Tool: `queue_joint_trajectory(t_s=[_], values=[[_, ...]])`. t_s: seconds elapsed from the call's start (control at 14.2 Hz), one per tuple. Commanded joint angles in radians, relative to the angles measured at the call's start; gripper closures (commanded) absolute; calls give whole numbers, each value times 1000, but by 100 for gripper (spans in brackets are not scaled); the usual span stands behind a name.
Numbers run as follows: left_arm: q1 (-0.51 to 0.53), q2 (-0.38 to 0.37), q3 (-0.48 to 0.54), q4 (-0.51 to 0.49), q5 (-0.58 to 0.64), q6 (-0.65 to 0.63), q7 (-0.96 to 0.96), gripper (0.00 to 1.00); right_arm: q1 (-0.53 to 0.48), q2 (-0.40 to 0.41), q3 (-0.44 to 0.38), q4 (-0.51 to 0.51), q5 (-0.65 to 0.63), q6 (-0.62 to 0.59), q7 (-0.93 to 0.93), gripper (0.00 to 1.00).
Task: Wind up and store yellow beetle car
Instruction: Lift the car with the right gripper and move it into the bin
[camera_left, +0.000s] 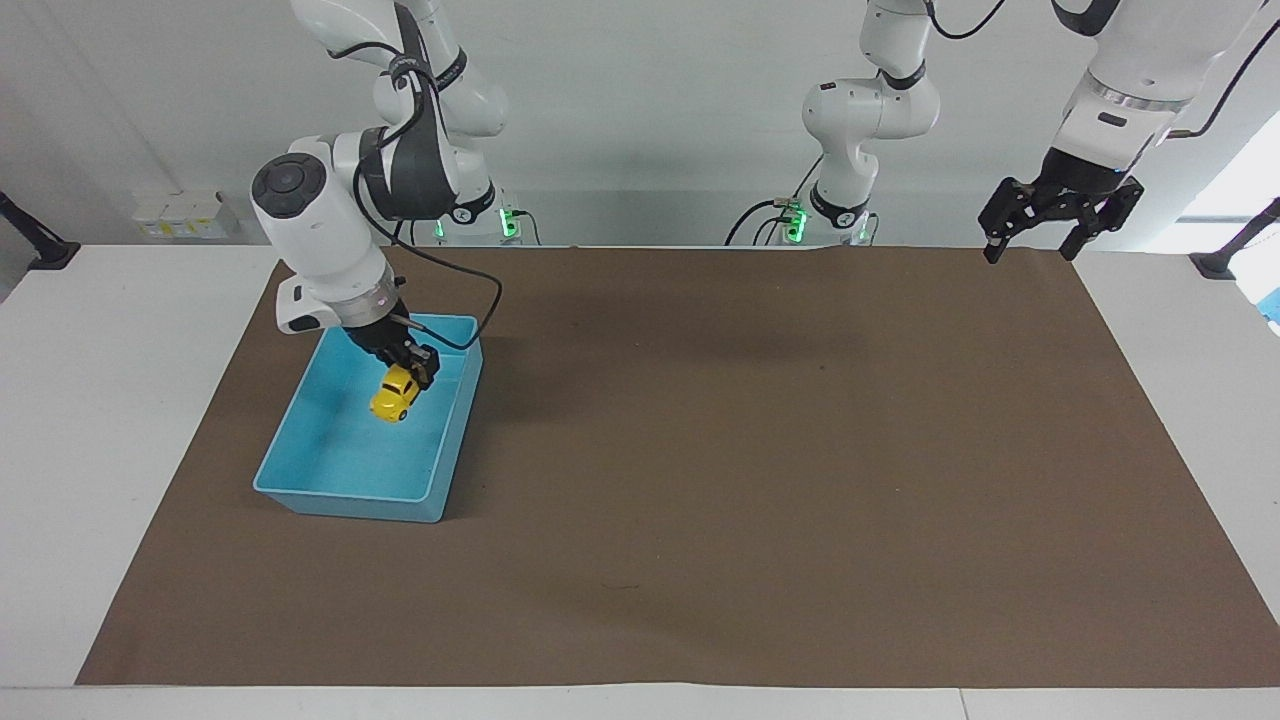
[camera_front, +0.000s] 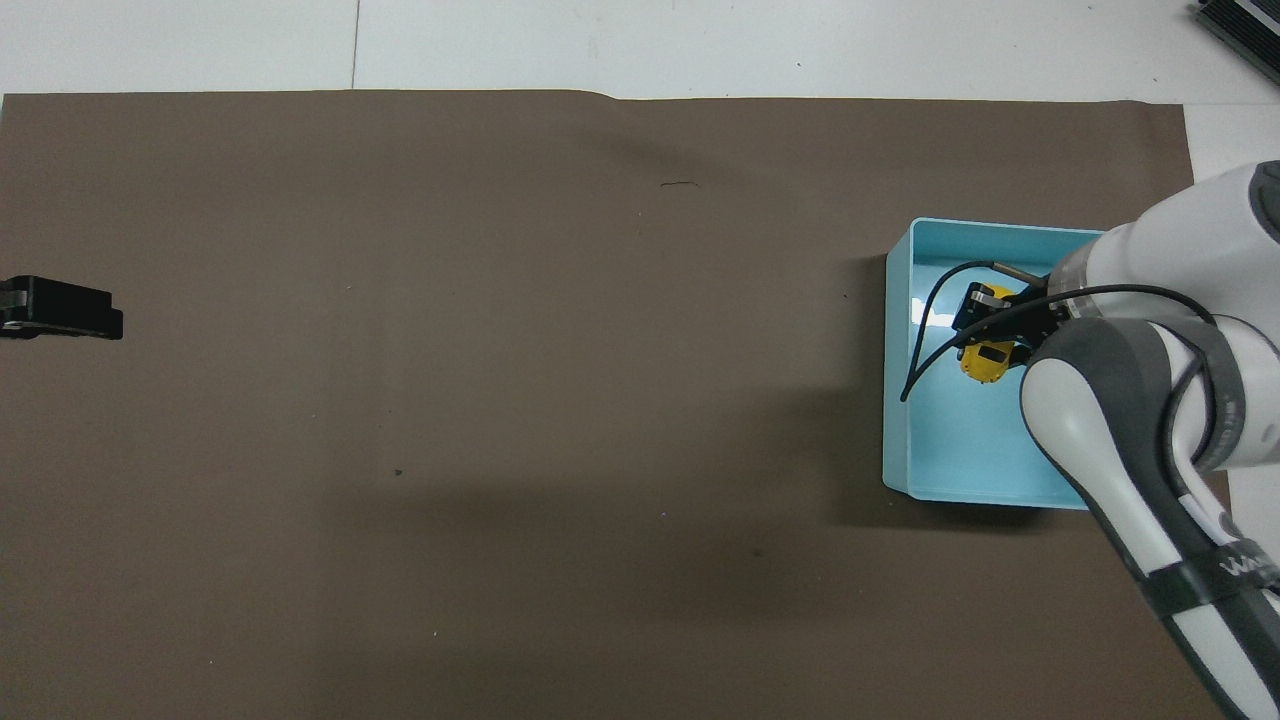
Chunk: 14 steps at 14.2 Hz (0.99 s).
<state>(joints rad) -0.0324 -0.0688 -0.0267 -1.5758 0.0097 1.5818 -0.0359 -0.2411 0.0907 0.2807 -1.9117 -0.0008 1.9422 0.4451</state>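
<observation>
Hand first: the right hand (camera_left: 408, 372) is clamped on the yellow beetle car (camera_left: 394, 396), gripping it at its upper end so the toy hangs nose-down and tilted. It is over the inside of the blue bin (camera_left: 300, 470), roughly mid-basin. In the overhead view the car (camera_front: 990, 358) shows as a yellow patch half covered by the hand (camera_front: 1000, 325) and its looping cable, well within the bin's rim (camera_front: 898, 400). The wheels do not touch the bin floor; from the facing view it looks well raised.

The bin sits on the brown mat (camera_left: 760, 480) at the right arm's end of the counter (camera_left: 110, 420), with nothing else in it.

The left hand (camera_left: 1038, 240) waits with its fingers apart, high over the mat's edge at its own end; only its dark tip (camera_front: 62, 308) shows from above.

Judging by this, the task is nearly finished: the car is already carried to its store. No winding is visible now. What remains is to lower it, let go and draw the arm clear.
</observation>
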Motion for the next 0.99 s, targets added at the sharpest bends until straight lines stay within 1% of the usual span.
queue_joint_trajectory(t_s=[0.0, 0.07, 0.35, 0.49, 0.56, 0.78, 0.92], values=[[11, -5, -6, 13, 4, -20, 4, 0, -44, -69, 6, -90, 21, 26, -181, 100], [11, -5, -6, 13, 4, -20, 4, 0, -47, -78, 6, -107, 18, 46, -215, 100], [11, -3, -6, 14, 4, -20, 4, 0, -64, -115, 6, -232, 15, 179, -284, 100], [11, -3, -6, 14, 4, -20, 4, 0, -66, -108, 6, -243, 15, 196, -287, 100], [11, -3, -6, 14, 4, -20, 4, 0, -69, -97, 6, -254, 15, 222, -287, 100], [11, -3, -6, 14, 4, -20, 4, 0, -75, -94, 6, -337, 15, 346, -304, 100], [11, -3, -6, 14, 4, -20, 4, 0, -75, -89, 6, -357, 15, 379, -306, 100]])
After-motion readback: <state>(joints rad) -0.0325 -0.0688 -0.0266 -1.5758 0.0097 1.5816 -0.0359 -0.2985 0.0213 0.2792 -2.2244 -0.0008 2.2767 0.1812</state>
